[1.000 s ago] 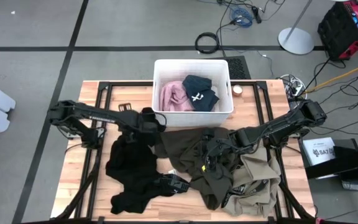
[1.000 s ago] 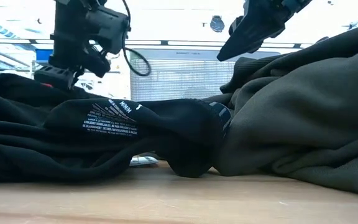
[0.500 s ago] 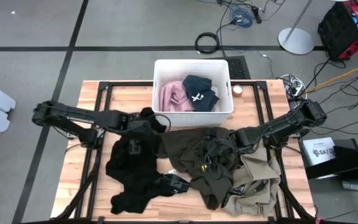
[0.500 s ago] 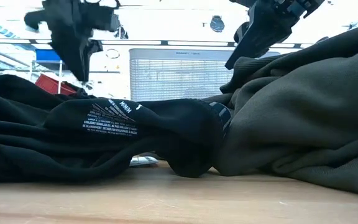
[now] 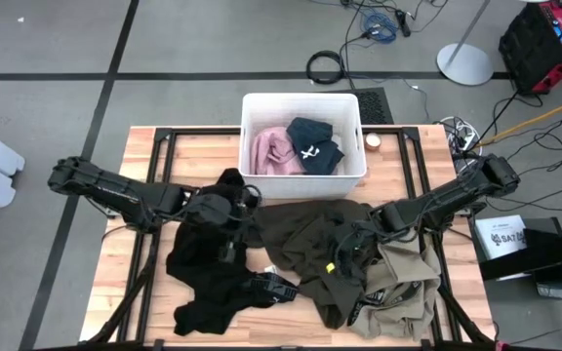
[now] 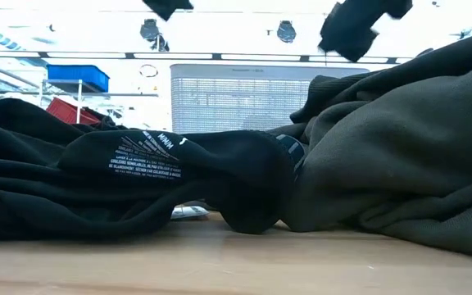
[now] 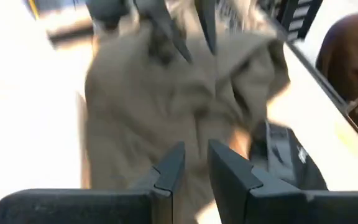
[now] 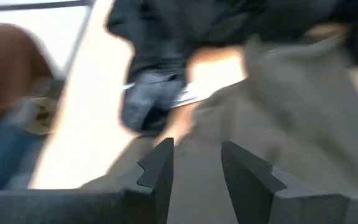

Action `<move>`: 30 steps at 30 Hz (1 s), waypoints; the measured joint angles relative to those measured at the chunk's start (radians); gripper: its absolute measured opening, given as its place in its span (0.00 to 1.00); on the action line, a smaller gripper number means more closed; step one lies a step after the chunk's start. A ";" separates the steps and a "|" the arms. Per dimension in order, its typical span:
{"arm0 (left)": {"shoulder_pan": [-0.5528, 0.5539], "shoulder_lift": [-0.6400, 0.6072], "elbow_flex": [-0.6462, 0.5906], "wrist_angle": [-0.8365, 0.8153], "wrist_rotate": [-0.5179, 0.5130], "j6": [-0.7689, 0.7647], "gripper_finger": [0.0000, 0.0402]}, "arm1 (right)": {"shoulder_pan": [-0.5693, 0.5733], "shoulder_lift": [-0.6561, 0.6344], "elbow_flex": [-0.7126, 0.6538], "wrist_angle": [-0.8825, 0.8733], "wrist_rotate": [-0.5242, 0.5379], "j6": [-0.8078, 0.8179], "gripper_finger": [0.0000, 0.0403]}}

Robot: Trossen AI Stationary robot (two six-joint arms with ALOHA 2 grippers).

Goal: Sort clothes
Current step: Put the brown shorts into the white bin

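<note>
The left tool [image 5: 224, 216] hangs over the black garment [image 5: 208, 263] on the counter [image 5: 135, 283], and its wrist view shows the two fingers [image 7: 166, 171] set a narrow gap apart with nothing between them. The right tool [image 5: 357, 237] hovers over the dark olive-green garment [image 5: 310, 244], its fingers [image 8: 157, 168] also apart and empty. Beside the olive piece, toward the counter's right front, lies the khaki-tan garment [image 5: 403, 283]; the pale pink garment [image 5: 273, 149] and the dark blue garment [image 5: 312, 143] already sit in the white bin [image 5: 302, 100] at the counter's back. The black, olive and tan pieces overlap one another, so the likely trouble is that a pinch closes on two layers at once and drags a neighbour along, or that a narrow bite catches only a fold and the heavy cloth slips out on the lift. The high view alone gives the whole layout and which arm is which. The low view shows what it cannot: how the black cloth [image 6: 121, 180] and the olive cloth [image 6: 400, 164] mound up and press against each other at counter level, with a printed label on the black one. The wrist views alone show the gaps between the fingers.
</note>
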 joint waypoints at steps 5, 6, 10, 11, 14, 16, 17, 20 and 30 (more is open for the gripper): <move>0.005 0.001 0.000 0.204 0.000 0.214 0.19 | 0.047 -0.054 0.103 -0.242 -0.197 0.202 0.31; 0.009 0.001 0.000 0.231 0.000 0.239 0.19 | 0.063 -0.058 0.130 -0.301 -0.228 0.249 0.31; 0.029 0.001 0.001 0.255 -0.001 0.289 0.19 | 0.154 -0.062 0.193 -0.450 -0.315 0.397 0.31; 0.034 0.001 0.001 0.253 -0.001 0.290 0.19 | 0.183 -0.060 0.192 -0.453 -0.314 0.426 0.31; 0.047 0.001 0.001 0.239 -0.001 0.288 0.19 | 0.259 -0.038 0.178 -0.458 -0.324 0.477 0.31; 0.051 0.001 0.001 0.215 -0.001 0.285 0.19 | 0.293 -0.021 0.172 -0.490 -0.343 0.468 0.31; 0.050 0.001 0.001 0.206 -0.001 0.285 0.19 | 0.308 -0.010 0.172 -0.523 -0.339 0.462 0.31; 0.043 0.002 0.001 0.207 0.008 0.285 0.19 | 0.337 0.030 0.171 -0.644 -0.330 0.446 0.31; 0.043 0.002 0.001 0.211 0.077 0.285 0.19 | 0.353 0.173 0.171 -0.807 -0.188 0.263 0.31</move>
